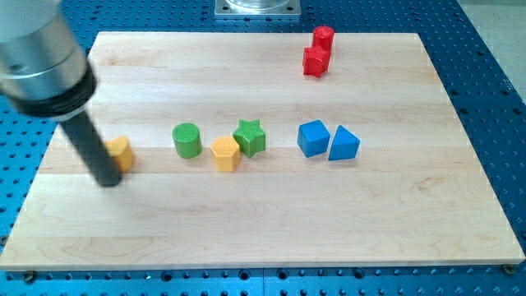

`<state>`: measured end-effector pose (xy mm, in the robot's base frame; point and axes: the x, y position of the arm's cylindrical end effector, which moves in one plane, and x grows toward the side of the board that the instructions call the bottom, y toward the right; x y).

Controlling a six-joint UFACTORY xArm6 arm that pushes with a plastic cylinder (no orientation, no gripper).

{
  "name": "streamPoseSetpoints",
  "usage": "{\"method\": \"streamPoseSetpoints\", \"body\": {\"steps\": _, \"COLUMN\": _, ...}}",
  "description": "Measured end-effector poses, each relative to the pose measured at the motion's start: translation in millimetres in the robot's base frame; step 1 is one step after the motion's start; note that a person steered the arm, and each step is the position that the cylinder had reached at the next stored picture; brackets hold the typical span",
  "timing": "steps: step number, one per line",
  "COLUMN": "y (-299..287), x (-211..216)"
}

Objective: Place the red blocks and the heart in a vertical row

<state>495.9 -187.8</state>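
Pale wooden board on blue perforated table. Dark rod, my tip at the view's left, touching the orange heart-like block just to its right; no fingers on this rig, so no open or closed state to tell. Blue cube touching blue triangular block, centre-right. Green cylinder, green star and orange hexagonal block mid-board. Two red blocks touching at the view's top, well apart from the heart; shapes unclear.

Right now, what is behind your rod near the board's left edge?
A yellow block sits right behind my tip, on its right. The rod covers the block's left part, so its shape and any contact are unclear. It may be the heart.
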Motion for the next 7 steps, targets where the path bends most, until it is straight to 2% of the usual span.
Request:
{"method": "streamPoseSetpoints", "body": {"steps": 2, "y": 19.7, "x": -102.5}}
{"method": "streamPoseSetpoints", "body": {"steps": 3, "y": -23.0, "x": -100.0}}
{"method": "streamPoseSetpoints", "body": {"steps": 4, "y": -53.7, "x": -122.1}}
{"method": "streamPoseSetpoints", "body": {"steps": 5, "y": -2.0, "x": -127.2}}
{"method": "streamPoseSetpoints", "body": {"steps": 6, "y": 90.2, "x": -144.4}}
{"method": "streamPoseSetpoints", "body": {"steps": 7, "y": 86.1, "x": -152.0}}
